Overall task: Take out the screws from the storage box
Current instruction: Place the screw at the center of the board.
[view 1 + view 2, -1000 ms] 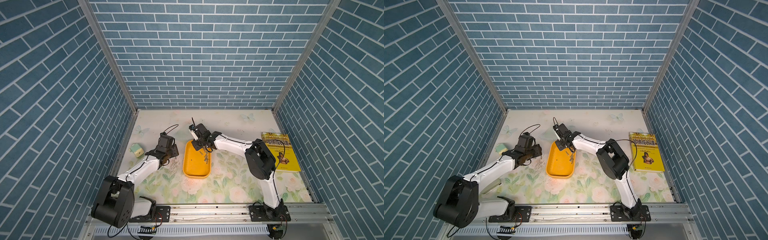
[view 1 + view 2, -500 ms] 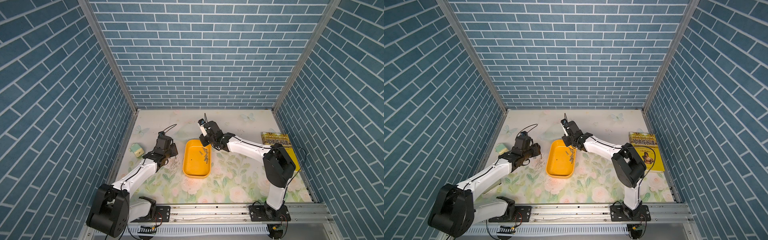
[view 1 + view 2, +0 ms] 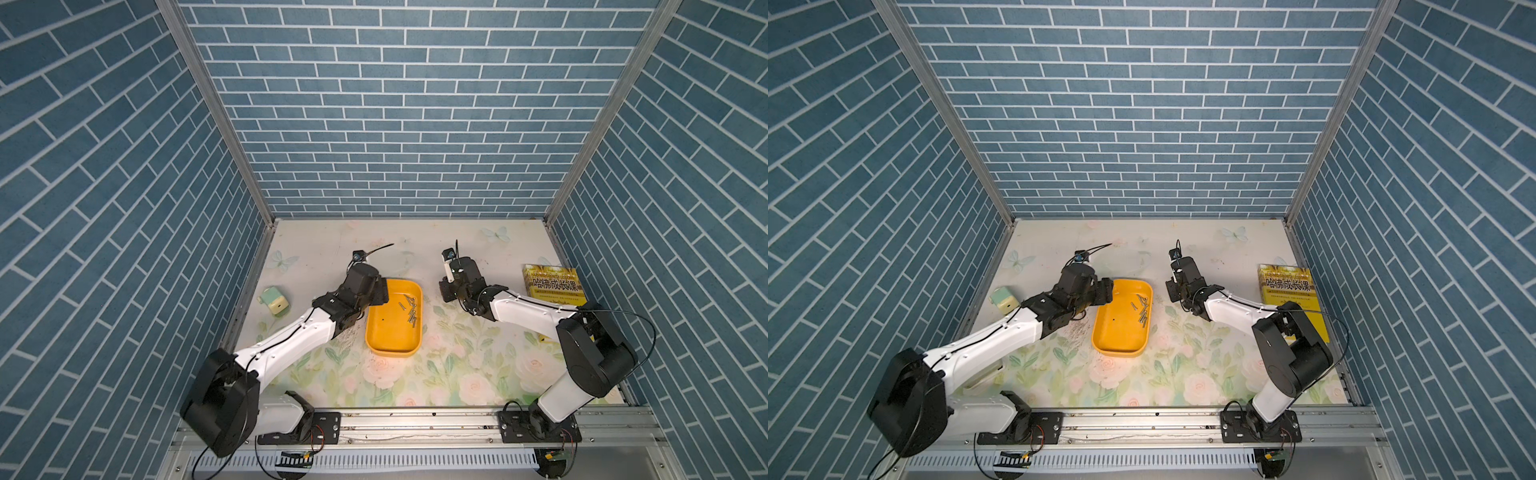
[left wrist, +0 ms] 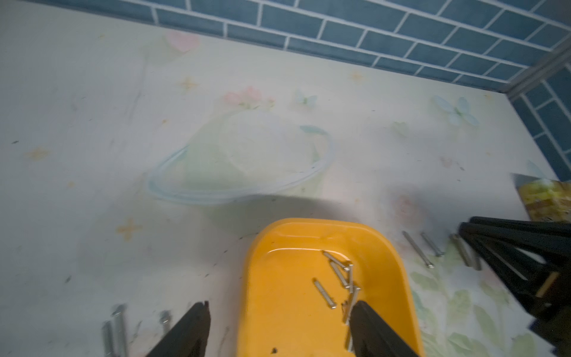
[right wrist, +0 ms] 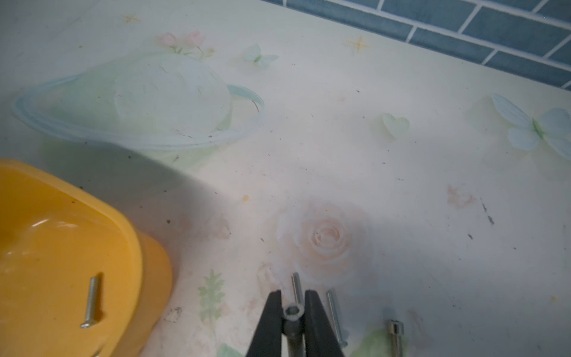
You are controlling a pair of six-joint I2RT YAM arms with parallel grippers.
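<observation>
The yellow-orange storage box point(image 3: 386, 336) point(image 3: 1117, 336) lies mid-table with several silver screws point(image 3: 409, 309) point(image 3: 1140, 309) in its far right part. My left gripper point(image 3: 377, 292) point(image 4: 281, 309) is open, held well above the box's far left part. My right gripper point(image 3: 446, 291) point(image 5: 293, 301) hangs low over the mat right of the box, shut on a screw point(image 5: 292, 311). More screws lie on the mat beside it point(image 5: 335, 312) and left of the box point(image 4: 116, 330).
A mint-green and cream pencil sharpener point(image 3: 275, 301) point(image 3: 1003, 301) stands near the left wall. A yellow book point(image 3: 555, 282) point(image 3: 1287, 284) lies by the right wall. Blue brick walls close in three sides; a metal rail runs along the front edge.
My right arm has swung from over the box out to the mat on its right, still shut on a screw. My left gripper has moved rightwards and up, high over the box's edge, and opened wider.
</observation>
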